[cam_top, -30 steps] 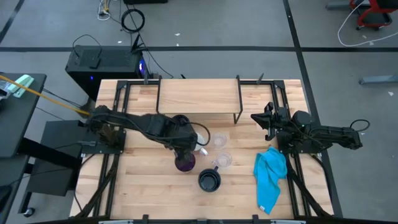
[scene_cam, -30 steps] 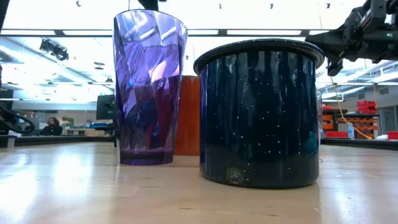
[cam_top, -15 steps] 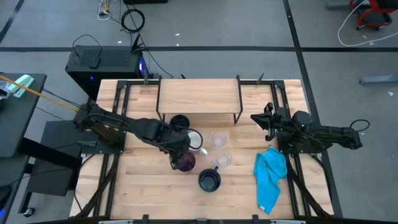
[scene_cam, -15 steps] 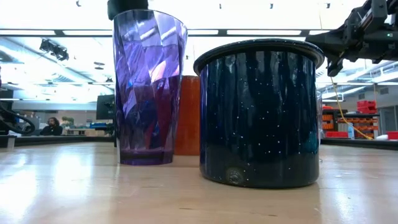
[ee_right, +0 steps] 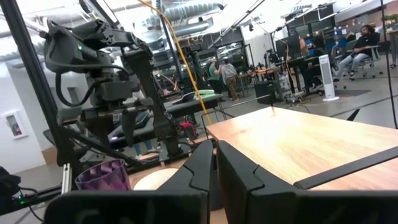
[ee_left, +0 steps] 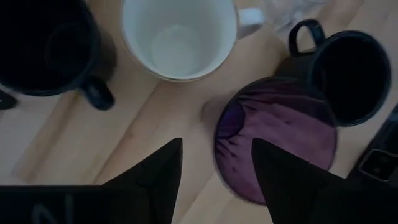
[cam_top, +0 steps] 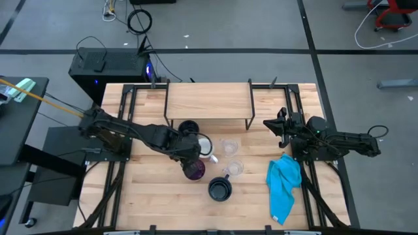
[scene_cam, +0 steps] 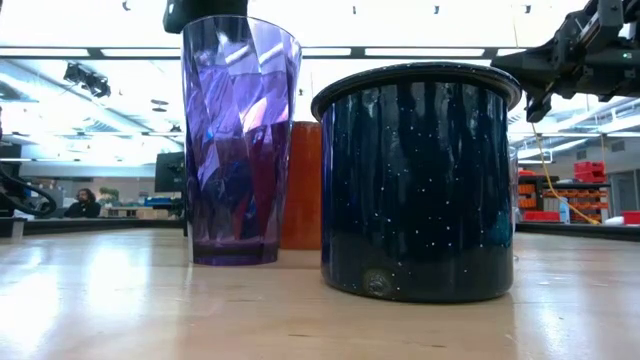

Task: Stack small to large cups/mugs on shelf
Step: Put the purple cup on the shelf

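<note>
No readable text, label or number shows anywhere.

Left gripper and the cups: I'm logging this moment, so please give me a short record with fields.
left gripper: open, above the purple tumbler, empty
right gripper: shut, waiting at the table's right side
white mug: upright, empty, on the table
dark mugs: on the table, either side
shelf: no cups on it
blue cloth: right of the cups

Bright ceiling strip lights (scene_cam: 430, 52), soft shadows, blurred dim left-wrist view
</note>
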### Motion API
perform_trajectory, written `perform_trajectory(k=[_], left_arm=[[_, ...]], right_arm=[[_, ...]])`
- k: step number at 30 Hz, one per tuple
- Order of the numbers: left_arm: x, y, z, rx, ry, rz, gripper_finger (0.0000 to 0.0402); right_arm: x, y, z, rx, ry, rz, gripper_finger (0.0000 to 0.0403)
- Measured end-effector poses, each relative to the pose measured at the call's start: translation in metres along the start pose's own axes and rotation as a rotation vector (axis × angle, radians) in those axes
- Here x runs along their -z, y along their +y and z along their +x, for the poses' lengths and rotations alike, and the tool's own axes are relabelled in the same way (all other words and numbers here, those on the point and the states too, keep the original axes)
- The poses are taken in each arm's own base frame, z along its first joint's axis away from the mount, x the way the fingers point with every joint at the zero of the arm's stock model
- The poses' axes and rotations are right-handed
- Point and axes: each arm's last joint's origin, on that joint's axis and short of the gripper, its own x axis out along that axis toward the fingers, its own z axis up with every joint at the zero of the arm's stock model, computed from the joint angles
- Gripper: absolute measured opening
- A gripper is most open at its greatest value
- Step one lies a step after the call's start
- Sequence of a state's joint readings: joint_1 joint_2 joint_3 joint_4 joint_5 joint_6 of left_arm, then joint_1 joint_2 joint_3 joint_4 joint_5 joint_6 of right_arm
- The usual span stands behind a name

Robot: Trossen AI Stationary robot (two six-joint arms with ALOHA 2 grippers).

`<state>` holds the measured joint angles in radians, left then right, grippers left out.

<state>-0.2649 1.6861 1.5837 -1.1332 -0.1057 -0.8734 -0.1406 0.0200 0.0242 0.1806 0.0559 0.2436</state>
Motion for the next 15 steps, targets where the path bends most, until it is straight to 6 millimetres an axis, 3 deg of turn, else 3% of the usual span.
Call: perform_trajectory(k=[15], left_arm=[[0.002, -0.003, 0.025, -0.070, 0.090, 0.004, 0.0180]], right_arm=[[-0.001, 0.000, 0.000, 0.001, -0.006, -0.008, 0.0029]])
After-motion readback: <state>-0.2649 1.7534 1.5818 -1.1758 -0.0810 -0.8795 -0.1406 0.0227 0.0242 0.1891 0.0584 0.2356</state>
